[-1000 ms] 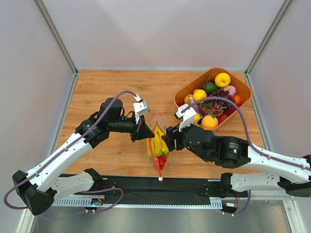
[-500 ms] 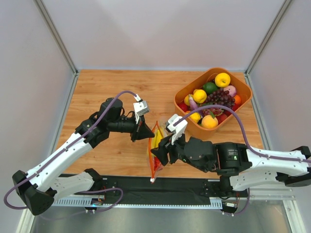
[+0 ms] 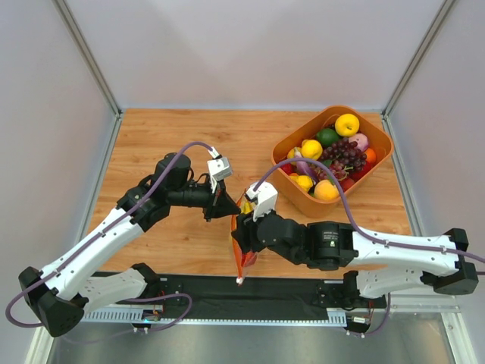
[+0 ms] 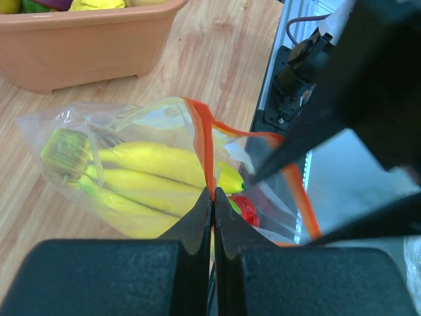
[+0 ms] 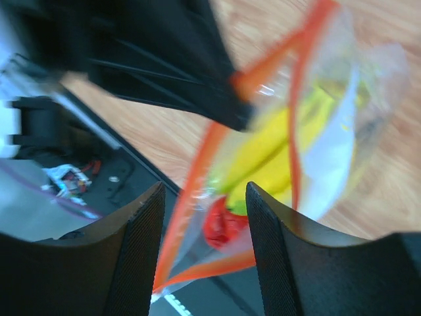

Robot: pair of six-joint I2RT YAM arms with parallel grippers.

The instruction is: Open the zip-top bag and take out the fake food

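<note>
The zip-top bag (image 3: 242, 263) hangs above the table's near edge, its red-orange zip strip (image 4: 205, 141) parted. My left gripper (image 3: 227, 206) is shut on one side of the strip, as the left wrist view (image 4: 212, 191) shows. My right gripper (image 3: 239, 236) is open at the bag's mouth, its jaws either side of the opening in the right wrist view (image 5: 205, 220). Inside lie a yellow banana bunch (image 4: 145, 178) (image 5: 276, 158) and a small red fruit (image 4: 248, 209) (image 5: 222, 224). I cannot make out the tan-brown balls.
An orange tub (image 3: 383, 140) of mixed fruit stands at the back right, and its wall shows in the left wrist view (image 4: 85, 46). The black base rail (image 3: 250, 292) runs along the near edge under the bag. White walls enclose the wooden table (image 3: 189, 136).
My right gripper has swung left from beside the bag to over its mouth. The bag's lower end has shifted left. My left gripper has held still on the strip.
</note>
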